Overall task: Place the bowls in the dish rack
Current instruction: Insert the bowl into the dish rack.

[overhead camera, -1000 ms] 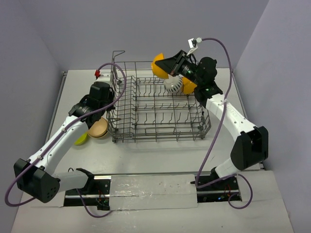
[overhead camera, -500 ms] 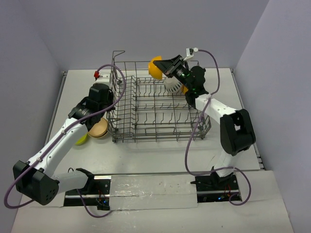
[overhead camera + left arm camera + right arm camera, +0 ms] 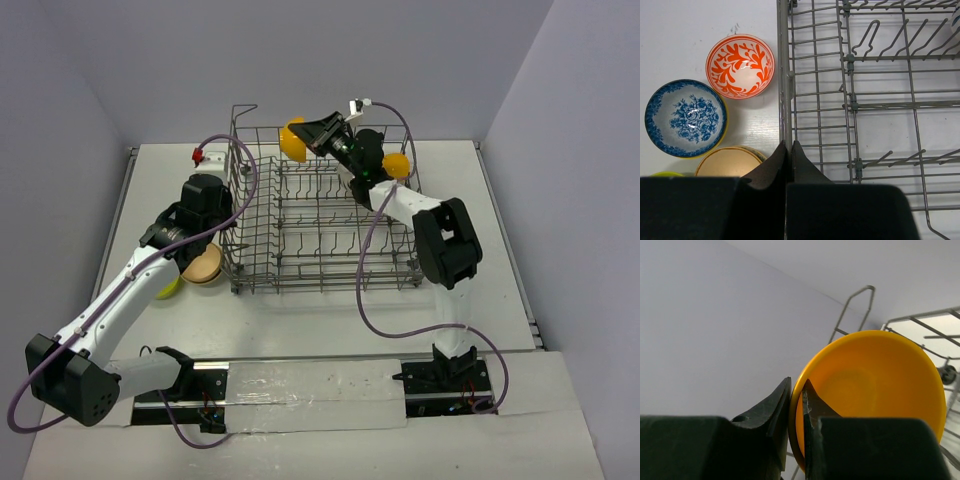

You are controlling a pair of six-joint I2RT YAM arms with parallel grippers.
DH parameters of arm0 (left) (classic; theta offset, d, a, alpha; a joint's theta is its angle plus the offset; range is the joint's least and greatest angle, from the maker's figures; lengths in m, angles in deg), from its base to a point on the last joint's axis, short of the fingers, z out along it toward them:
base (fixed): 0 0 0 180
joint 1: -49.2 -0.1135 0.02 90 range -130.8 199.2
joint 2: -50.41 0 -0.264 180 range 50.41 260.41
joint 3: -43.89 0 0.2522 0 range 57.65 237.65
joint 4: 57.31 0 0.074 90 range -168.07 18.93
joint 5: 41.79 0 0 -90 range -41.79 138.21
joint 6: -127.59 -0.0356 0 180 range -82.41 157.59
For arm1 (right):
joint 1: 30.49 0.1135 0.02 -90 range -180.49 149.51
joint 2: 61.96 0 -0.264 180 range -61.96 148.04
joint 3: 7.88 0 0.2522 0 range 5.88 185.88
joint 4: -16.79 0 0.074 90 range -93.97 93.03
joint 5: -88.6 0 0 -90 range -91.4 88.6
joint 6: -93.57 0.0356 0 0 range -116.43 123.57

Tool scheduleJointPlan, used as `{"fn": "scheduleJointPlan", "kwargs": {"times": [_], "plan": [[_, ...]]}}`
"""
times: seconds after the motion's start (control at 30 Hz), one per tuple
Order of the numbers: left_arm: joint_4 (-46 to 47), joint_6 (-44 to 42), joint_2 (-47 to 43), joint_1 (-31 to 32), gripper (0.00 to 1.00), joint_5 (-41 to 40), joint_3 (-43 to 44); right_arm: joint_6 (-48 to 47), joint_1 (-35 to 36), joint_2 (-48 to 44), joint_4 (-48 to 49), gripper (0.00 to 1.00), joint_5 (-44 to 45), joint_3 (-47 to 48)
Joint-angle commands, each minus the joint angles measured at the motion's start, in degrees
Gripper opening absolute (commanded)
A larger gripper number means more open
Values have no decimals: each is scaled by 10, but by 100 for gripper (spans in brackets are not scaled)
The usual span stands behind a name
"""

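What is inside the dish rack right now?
One yellow bowl at the far right corner of the dish rack; the right arm covers whatever sits beside it. The other rows look bare.

Reads as a robotics lab test cell, not a kitchen: boxed in by plain pale lilac wall panels (image 3: 350,50) around a bare white desk (image 3: 320,310). Fitted with two white-and-black jointed robot arms, the left arm (image 3: 120,293) and the right arm (image 3: 445,240), bolted to a silver mounting strip (image 3: 310,385) at the near edge, with loose purple cables (image 3: 360,295) trailing across. Stocked with household props: a grey metal wire dish rack (image 3: 300,275), an orange-yellow round bowl (image 3: 875,390), a red-and-white patterned bowl (image 3: 740,66).
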Motion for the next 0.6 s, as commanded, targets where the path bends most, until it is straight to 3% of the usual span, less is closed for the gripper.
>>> {"fn": "scheduleJointPlan", "kwargs": {"times": [0.0,0.57], "plan": [[-13,-25,0,5,0,70,-16,-10,20,18,14,0,23,61],[-14,-25,-9,5,0,68,-23,-29,36,58,25,0,39,6]]}}
